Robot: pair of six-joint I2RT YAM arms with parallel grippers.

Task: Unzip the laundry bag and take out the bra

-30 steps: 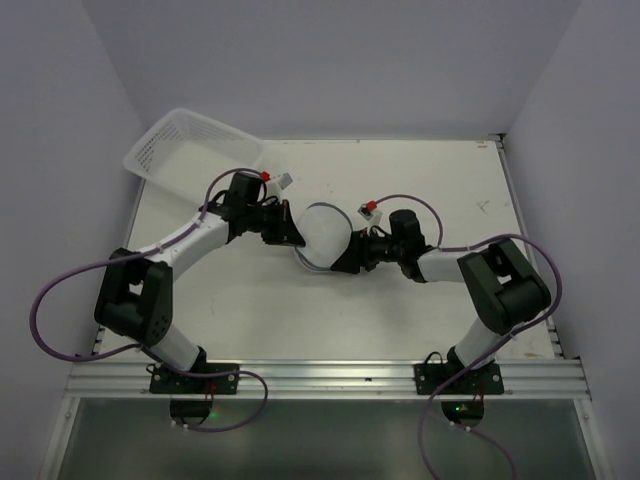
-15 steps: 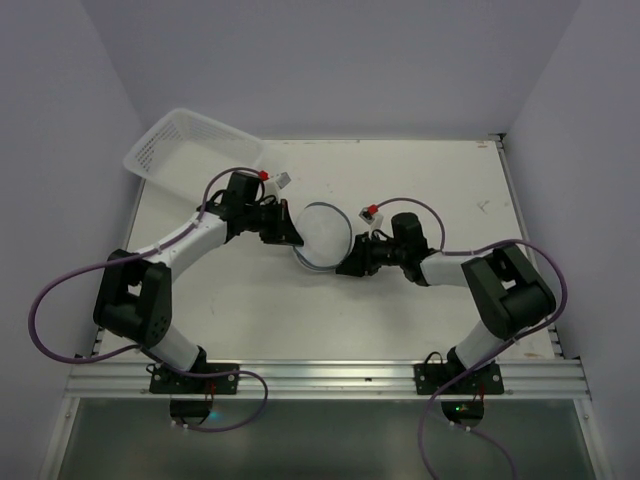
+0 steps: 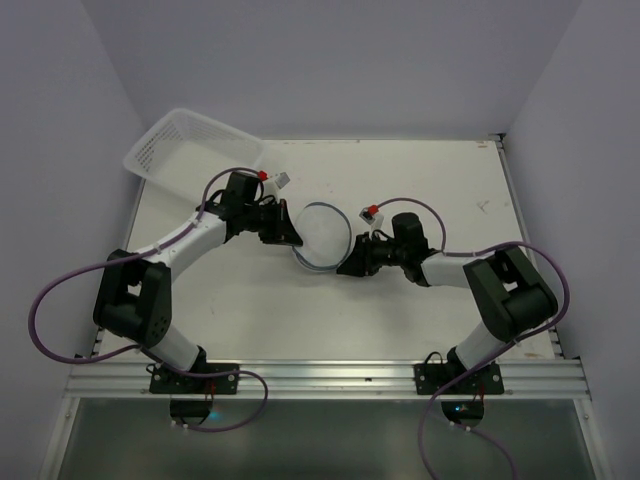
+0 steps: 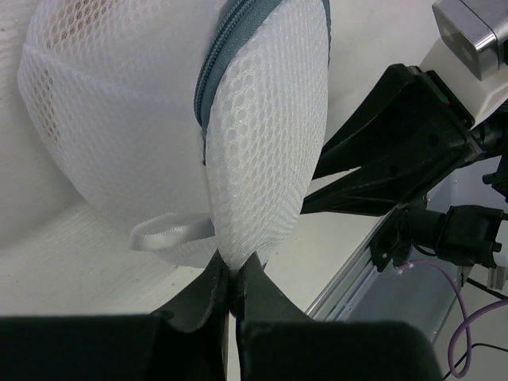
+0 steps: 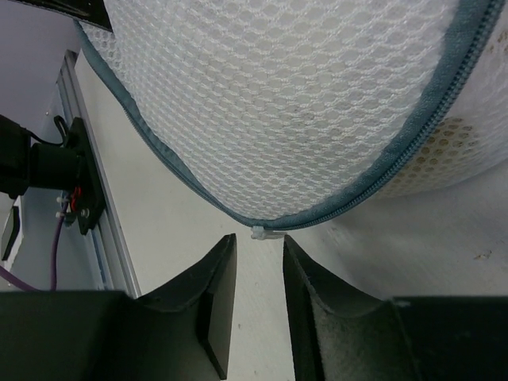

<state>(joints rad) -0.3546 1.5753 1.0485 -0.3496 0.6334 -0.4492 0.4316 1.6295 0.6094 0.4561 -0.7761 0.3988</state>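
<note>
The laundry bag (image 3: 322,234), a round white mesh pod with a grey-blue zipper rim (image 4: 216,67), stands on edge mid-table between both arms. My left gripper (image 3: 290,238) is shut on a pinch of its mesh (image 4: 235,266), next to a white ribbon loop (image 4: 171,232). My right gripper (image 3: 346,266) sits at the bag's near right side. Its jaws are open with a narrow gap (image 5: 259,248). The small white zipper pull (image 5: 267,233) hangs just past the fingertips, untouched. The bra is hidden inside the bag; only a faint beige tint (image 5: 454,151) shows through the mesh.
A white lattice basket (image 3: 190,150) leans at the table's far left corner. An aluminium rail (image 3: 320,375) runs along the near edge. The right arm's cable (image 3: 400,200) loops just behind its wrist.
The right gripper's jaws have narrowed and it has slid slightly toward the near side of the bag. The bag has shifted a little. The left gripper keeps its pinch.
</note>
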